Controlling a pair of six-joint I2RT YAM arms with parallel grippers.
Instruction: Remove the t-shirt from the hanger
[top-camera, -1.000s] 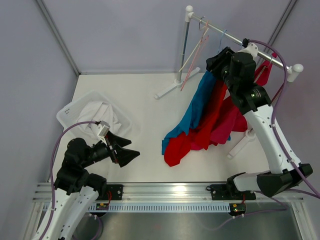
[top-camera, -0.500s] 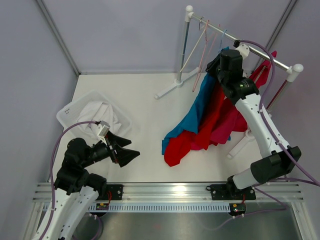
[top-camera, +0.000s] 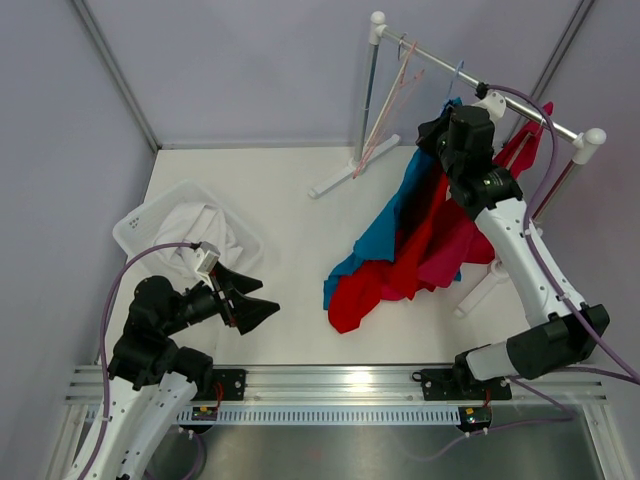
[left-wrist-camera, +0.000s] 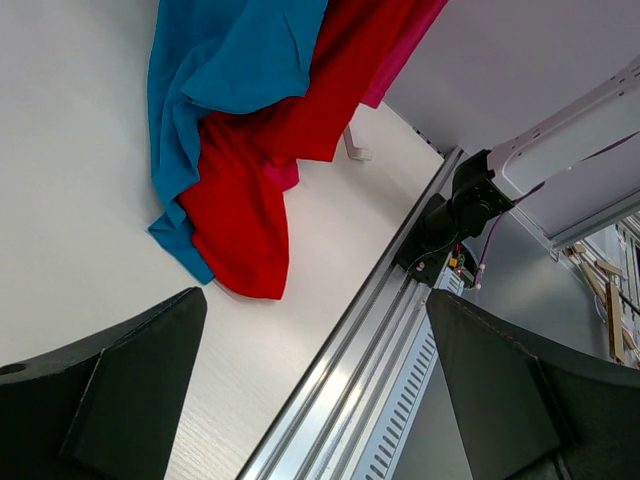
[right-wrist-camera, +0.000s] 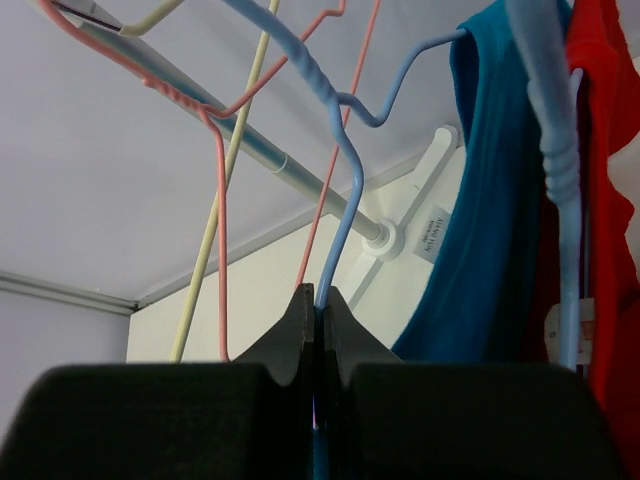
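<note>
A blue t-shirt (top-camera: 398, 205) hangs from the rack rail (top-camera: 520, 106), its lower part spread on the table. A red t-shirt (top-camera: 405, 250) and a magenta one (top-camera: 455, 250) hang beside it. In the right wrist view a light blue wire hanger (right-wrist-camera: 345, 170) runs into the blue t-shirt (right-wrist-camera: 490, 220). My right gripper (right-wrist-camera: 318, 292) is shut on that hanger's wire, up at the rail (top-camera: 440, 125). My left gripper (top-camera: 255, 300) stays well above the table at the near left, open and empty, its fingers (left-wrist-camera: 130, 390) wide apart.
Empty pink (right-wrist-camera: 215, 180) and yellow (right-wrist-camera: 225, 190) hangers dangle from the rail left of the gripped one. A white basket (top-camera: 150, 215) holding white cloth (top-camera: 205, 225) sits at the left. The rack's feet (top-camera: 335, 180) rest on the table.
My right gripper has come down a little and closed onto the blue hanger wire. The empty hangers have swung. The left arm has stayed still.
</note>
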